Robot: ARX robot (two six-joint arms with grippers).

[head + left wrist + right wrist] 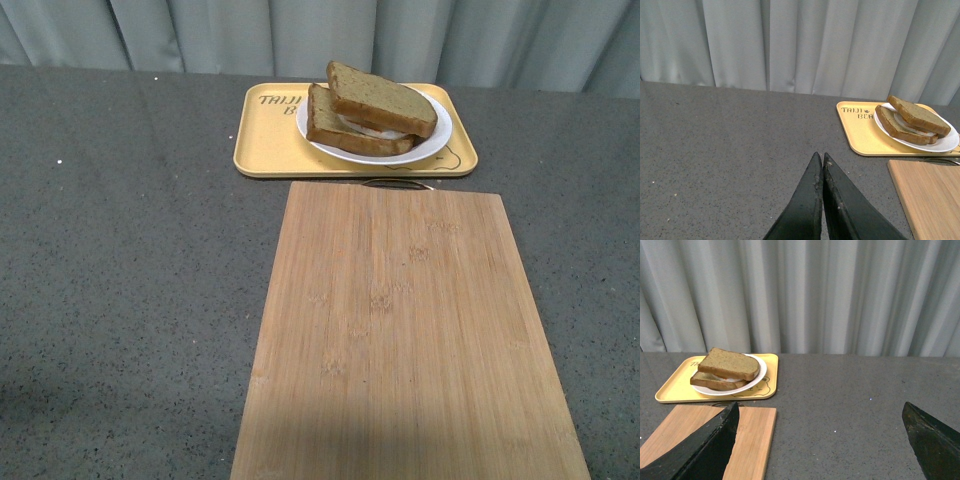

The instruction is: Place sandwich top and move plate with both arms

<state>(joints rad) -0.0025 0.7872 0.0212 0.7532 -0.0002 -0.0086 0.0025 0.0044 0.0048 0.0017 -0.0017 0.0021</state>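
Note:
The sandwich top (380,97), a tan speckled slice with a brown crust, lies tilted on a lower slice (350,133) with white filling between them. Both rest on the round white plate (437,143), which sits on a yellow tray (265,150). Neither arm shows in the front view. In the left wrist view my left gripper (820,156) is shut and empty over bare table, far from the sandwich top (917,114) and the plate (949,144). In the right wrist view my right gripper (820,407) is open and empty, with the sandwich top (730,364) and the plate (759,375) off to one side.
A large bamboo cutting board (400,340) lies on the dark grey table (120,260), its far edge just in front of the tray. A thin metal handle (395,182) shows at that edge. Grey curtains (200,35) hang behind the table.

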